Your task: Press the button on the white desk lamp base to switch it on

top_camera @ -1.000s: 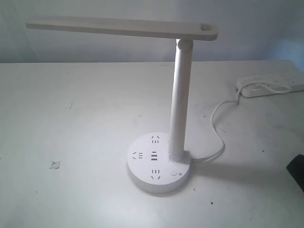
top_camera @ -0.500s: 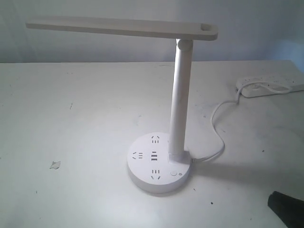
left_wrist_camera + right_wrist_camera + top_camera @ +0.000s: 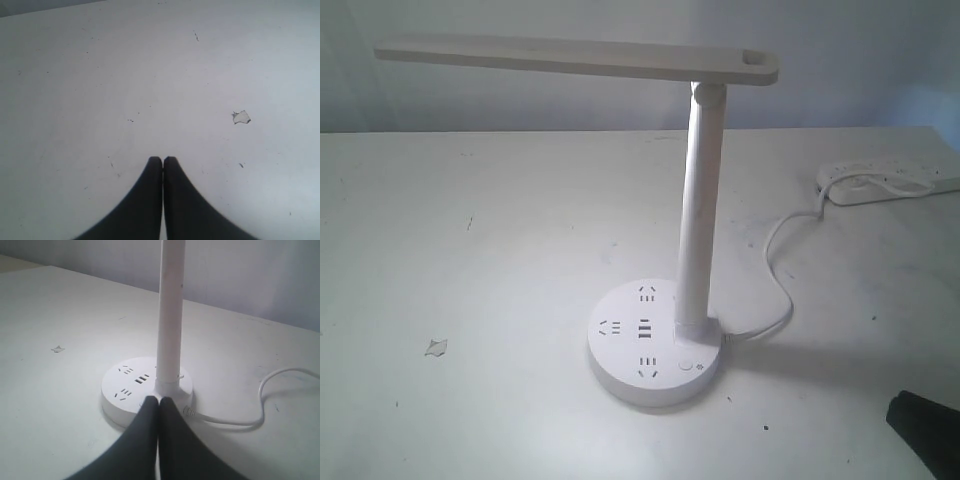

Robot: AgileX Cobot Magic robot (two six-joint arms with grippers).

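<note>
The white desk lamp base [image 3: 630,345] sits near the table's middle front, its tall post [image 3: 698,200] rising at its right side. The button [image 3: 685,366] is a small round disc on the base's front right, next to the post's foot. My right gripper [image 3: 912,420] shows only as a dark tip at the bottom right corner, well apart from the base. In the right wrist view it [image 3: 158,399] is shut and empty, its tips overlapping the near rim of the base [image 3: 125,385] and hiding the button. My left gripper [image 3: 163,159] is shut over bare table.
A white cable [image 3: 780,262] runs from the base's right side back to a long power strip [image 3: 890,183] at the far right. The lamp head [image 3: 575,58] spans overhead to the left. A small paper scrap [image 3: 436,347] lies at the front left.
The right gripper moved from the right edge of the exterior view down to the bottom right corner, then stayed almost still over the last half second. The lamp is unchanged.
</note>
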